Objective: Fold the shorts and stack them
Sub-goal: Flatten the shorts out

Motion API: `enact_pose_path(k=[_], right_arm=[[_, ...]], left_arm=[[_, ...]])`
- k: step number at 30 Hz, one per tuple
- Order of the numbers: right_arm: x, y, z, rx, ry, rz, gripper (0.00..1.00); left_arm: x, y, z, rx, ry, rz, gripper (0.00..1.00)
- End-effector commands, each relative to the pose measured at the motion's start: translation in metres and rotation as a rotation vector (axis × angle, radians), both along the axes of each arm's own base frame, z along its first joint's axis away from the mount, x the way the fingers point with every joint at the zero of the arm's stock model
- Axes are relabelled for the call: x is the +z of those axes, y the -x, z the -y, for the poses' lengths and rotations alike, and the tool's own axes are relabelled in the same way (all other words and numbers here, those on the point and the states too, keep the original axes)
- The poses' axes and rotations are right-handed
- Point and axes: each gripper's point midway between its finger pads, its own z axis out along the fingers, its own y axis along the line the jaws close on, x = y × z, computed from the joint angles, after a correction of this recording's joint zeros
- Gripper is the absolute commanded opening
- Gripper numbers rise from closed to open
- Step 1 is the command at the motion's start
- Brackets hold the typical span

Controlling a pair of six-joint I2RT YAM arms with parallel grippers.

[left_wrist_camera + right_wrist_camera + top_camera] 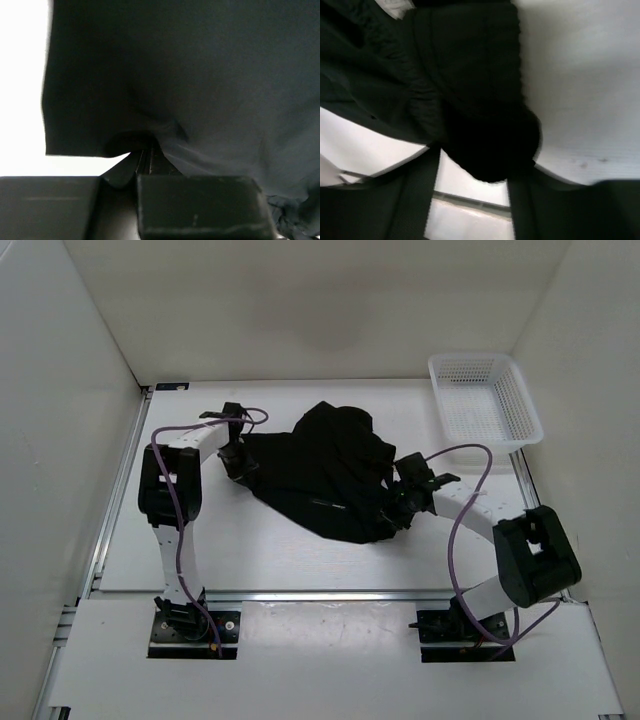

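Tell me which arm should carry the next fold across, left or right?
Left, probably. The left gripper pinches a fairly flat edge of the shorts, ready to carry across; the right gripper is at a bunched wad, better as an anchor.

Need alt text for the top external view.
Crumpled black fabric shorts lie in the middle of a white table, the left gripper pinching their left edge and the right gripper their near-right edge. A white mesh basket sits at the far right corner.
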Motion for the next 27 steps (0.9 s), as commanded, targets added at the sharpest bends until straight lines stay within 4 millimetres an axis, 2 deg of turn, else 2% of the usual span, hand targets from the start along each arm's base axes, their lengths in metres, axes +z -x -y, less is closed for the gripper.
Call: enact_pose_path(k=[1, 2, 3, 4, 6, 7, 8, 10, 11, 12, 14, 15, 16, 19, 20, 21, 23, 24, 27], right_arm=[[0.025, -0.039, -0.019, -0.031, -0.023, 0.121, 0.14], [0.030, -0.043, -0.018, -0.020, -0.008, 0.139, 0.00], [0.036, -0.050, -0.014, -0.023, 0.026, 0.164, 0.00], [0.063, -0.066, -0.011, -0.039, 0.018, 0.238, 0.00], [0.089, -0.079, -0.002, -0.016, 0.036, 0.319, 0.00], [0.110, -0.092, 0.008, -0.032, 0.039, 0.384, 0.00], [0.137, -0.103, 0.010, -0.025, 0.039, 0.439, 0.00], [0.170, -0.114, 0.019, 0.023, 0.069, 0.526, 0.00], [0.185, -0.117, 0.023, 0.035, 0.077, 0.564, 0.00], [0.207, -0.116, 0.026, 0.041, 0.089, 0.608, 0.00], [0.219, -0.111, 0.031, 0.089, 0.115, 0.665, 0.00], [0.227, -0.103, 0.036, 0.085, 0.126, 0.692, 0.00], [0.216, -0.097, 0.041, 0.089, 0.145, 0.676, 0.00], [0.207, -0.075, 0.054, 0.092, 0.173, 0.687, 0.00], [0.185, -0.064, 0.058, 0.100, 0.185, 0.644, 0.00], [0.185, -0.055, 0.061, 0.098, 0.181, 0.658, 0.00], [0.175, -0.044, 0.065, 0.090, 0.178, 0.647, 0.00], [0.169, -0.034, 0.066, 0.098, 0.168, 0.646, 0.00], [0.161, -0.014, 0.071, 0.095, 0.156, 0.634, 0.00]], left_arm=[[0.018, -0.017, -0.002, -0.002, -0.025, 0.068, 0.10], [0.026, -0.018, -0.004, 0.000, -0.037, 0.079, 0.10], [0.039, -0.021, -0.009, 0.007, -0.063, 0.111, 0.10], [0.055, -0.028, -0.012, 0.002, -0.078, 0.150, 0.10], [0.085, -0.031, -0.022, 0.003, -0.106, 0.195, 0.10], [0.095, -0.038, -0.033, 0.016, -0.117, 0.216, 0.10], [0.125, -0.047, -0.036, 0.010, -0.116, 0.268, 0.10], [0.156, -0.056, -0.042, 0.011, -0.116, 0.318, 0.10], [0.189, -0.068, -0.046, 0.017, -0.112, 0.395, 0.10], [0.200, -0.063, -0.046, 0.008, -0.115, 0.392, 0.10], [0.228, -0.065, -0.049, -0.003, -0.108, 0.456, 0.10], [0.235, -0.063, -0.048, -0.005, -0.098, 0.471, 0.10], [0.251, -0.057, -0.046, -0.020, -0.085, 0.509, 0.10], [0.239, -0.036, -0.047, -0.045, -0.083, 0.461, 0.10], [0.242, -0.026, -0.048, -0.045, -0.083, 0.462, 0.10], [0.223, -0.016, -0.049, -0.057, -0.090, 0.413, 0.10], [0.220, -0.002, -0.049, -0.060, -0.081, 0.410, 0.10], [0.207, 0.006, -0.050, -0.061, -0.083, 0.385, 0.10], [0.206, 0.023, -0.051, -0.061, -0.083, 0.386, 0.10]])
